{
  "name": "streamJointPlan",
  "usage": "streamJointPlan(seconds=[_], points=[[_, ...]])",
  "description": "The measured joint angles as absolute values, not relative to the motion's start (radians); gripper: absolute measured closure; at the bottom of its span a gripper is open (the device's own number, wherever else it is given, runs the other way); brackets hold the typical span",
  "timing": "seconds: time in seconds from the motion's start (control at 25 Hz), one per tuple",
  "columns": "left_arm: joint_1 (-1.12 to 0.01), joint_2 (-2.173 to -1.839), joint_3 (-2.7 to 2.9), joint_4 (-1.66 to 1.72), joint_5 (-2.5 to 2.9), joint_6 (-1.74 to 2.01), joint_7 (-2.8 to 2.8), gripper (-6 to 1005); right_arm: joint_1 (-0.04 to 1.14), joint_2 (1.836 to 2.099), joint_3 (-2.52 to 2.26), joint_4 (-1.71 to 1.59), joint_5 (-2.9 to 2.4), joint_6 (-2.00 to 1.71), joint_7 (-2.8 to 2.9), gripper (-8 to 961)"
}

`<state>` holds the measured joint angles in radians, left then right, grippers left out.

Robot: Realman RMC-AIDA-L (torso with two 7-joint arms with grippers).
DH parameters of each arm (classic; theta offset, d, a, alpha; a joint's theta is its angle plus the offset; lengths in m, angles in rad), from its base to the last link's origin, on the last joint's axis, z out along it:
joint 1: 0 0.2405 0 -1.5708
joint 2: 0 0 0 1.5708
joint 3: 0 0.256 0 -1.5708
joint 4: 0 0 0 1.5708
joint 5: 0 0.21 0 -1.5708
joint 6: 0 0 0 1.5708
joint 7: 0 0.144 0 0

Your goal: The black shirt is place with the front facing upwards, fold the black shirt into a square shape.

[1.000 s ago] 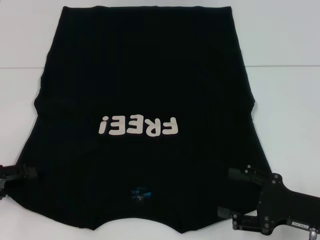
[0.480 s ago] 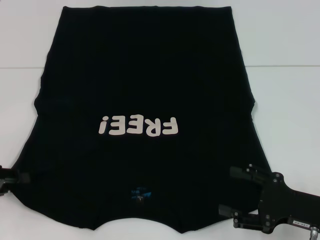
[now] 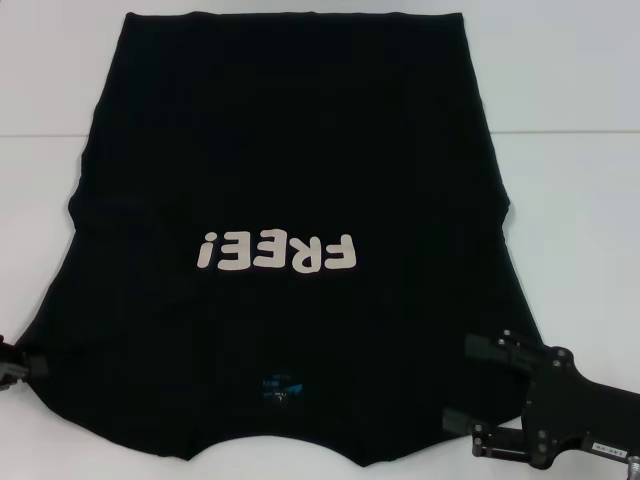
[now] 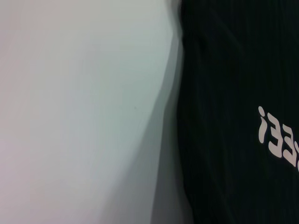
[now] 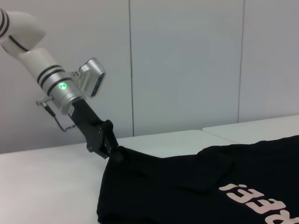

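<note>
White table (image 3: 580, 200) under me, pale panelled wall (image 5: 187, 65) beyond it in my right wrist view. Going near to far on the head view.

Nearest, at about five o'clock, my right gripper (image 3: 470, 385) hangs over the shirt's near right corner, its two black fingers spread apart with nothing between them (one finger nearer the edge of the cloth, one further in over it).

At about eight o'clock, my left gripper (image 3: 15, 365) is at the shirt's near left corner, mostly out of that view. My right wrist camera shows it better: left gripper (image 5: 112, 151) tilted down, its tip right at the corner of the fabric, which rises to a small peak there. I cannot tell whether its fingers are clamped on the cloth or merely against it.

The black shirt (image 3: 290, 160) lies spread flat, front up, collar end toward me and hem at twelve o'clock near the far table edge. A small blue neck label (image 3: 280, 385) shows at six o'clock, and the white "FREE!" lettering (image 3: 277, 252) sits at the centre, upside down from where I look.
</note>
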<state>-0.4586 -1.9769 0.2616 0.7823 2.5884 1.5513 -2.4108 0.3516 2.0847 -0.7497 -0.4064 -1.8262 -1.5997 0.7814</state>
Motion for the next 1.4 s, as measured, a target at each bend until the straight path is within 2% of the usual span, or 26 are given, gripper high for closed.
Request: streamJointPlan(seconds=[0.2,0.32,0.6,0.68,0.76,1.04,1.4], points=[[-0.457,-1.976,0.256,0.782,2.586,1.557,-2.399,926,0.333,2.074,-0.698,-0.459,-1.824,-1.658,0.959,61],[-0.46,-1.973,0.253,0.782,2.585,1.564,-2.395,978,0.317,2.051,-0.677,-0.56,-1.841,-1.719,1.219,64],[-0.47,-1.966,0.241,0.785,2.566,1.588,-2.358,978,0.376,1.939,-0.673,-0.753,-2.001,-1.764,1.96,69],[-0.472,-1.963,0.241,0.785,2.561,1.591,-2.355,978,0.419,1.917,-0.672,-0.765,-2.1,-1.751,2.12,69],[-0.474,-1.96,0.241,0.785,2.559,1.594,-2.354,978,0.467,1.906,-0.667,-0.772,-2.215,-1.724,2.263,69],[-0.48,-1.958,0.243,0.785,2.559,1.595,-2.348,978,0.592,1.913,-0.632,-0.774,-2.469,-1.702,2.411,69],[-0.474,-1.96,0.242,0.783,2.559,1.589,-2.345,979,0.612,1.94,-0.693,-0.726,-2.493,-1.607,2.422,68]])
